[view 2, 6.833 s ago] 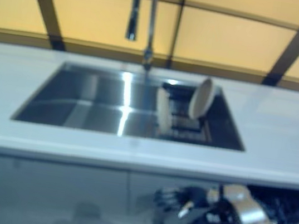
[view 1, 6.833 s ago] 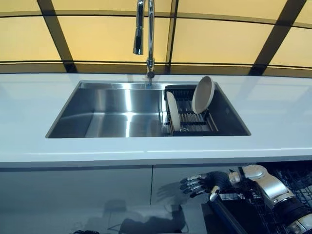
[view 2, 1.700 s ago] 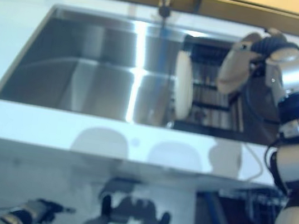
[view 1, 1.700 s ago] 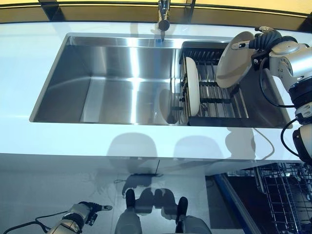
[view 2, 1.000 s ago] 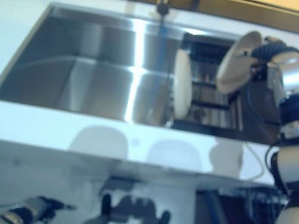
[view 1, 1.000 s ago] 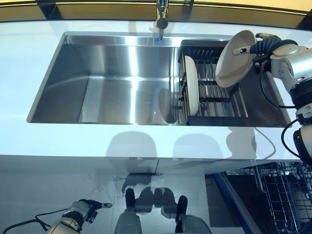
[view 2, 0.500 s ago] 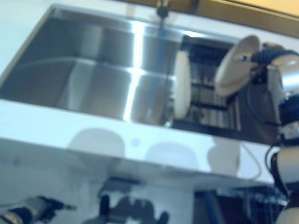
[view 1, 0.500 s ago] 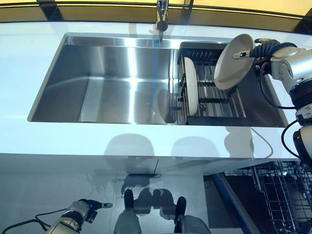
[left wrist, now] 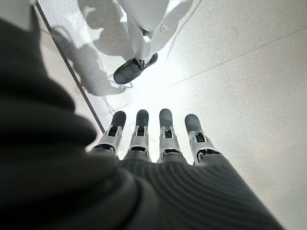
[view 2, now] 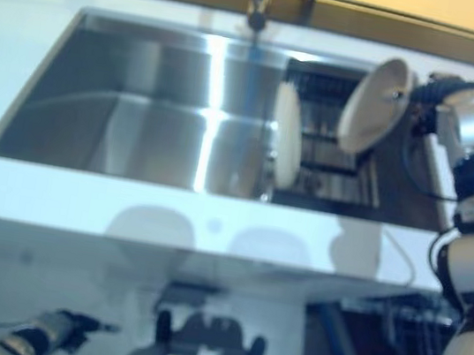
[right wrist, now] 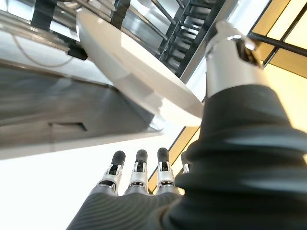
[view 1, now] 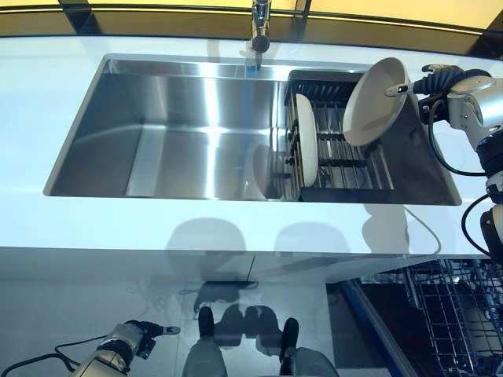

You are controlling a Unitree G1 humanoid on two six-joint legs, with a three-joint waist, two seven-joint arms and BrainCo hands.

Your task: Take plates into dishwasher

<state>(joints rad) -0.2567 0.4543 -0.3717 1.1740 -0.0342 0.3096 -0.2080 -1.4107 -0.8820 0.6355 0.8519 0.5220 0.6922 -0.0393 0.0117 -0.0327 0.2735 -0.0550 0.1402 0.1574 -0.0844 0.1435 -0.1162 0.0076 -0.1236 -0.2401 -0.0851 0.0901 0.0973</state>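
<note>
A pale round plate (view 1: 374, 102) is tilted above the right end of the black dish rack (view 1: 346, 169) in the sink. My right hand (view 1: 436, 78) is open at its top rim: in the right wrist view the thumb (right wrist: 230, 52) lies over the plate (right wrist: 139, 72) and the fingers (right wrist: 136, 172) are clear of it. A second pale plate (view 1: 306, 145) stands on edge in the rack's left slots. My left hand (view 1: 134, 342) hangs low by the floor, its fingers (left wrist: 158, 139) straight and holding nothing.
The steel sink basin (view 1: 181, 141) is sunk in the white counter (view 1: 236, 228), with a faucet (view 1: 260, 27) at the back. A wire dishwasher rack (view 1: 456, 314) is pulled out below the counter at the lower right.
My right hand has come up from under the counter and reached the right-hand plate. Over the last second it has shifted slightly right while the plate stayed in place. The left hand stays low.
</note>
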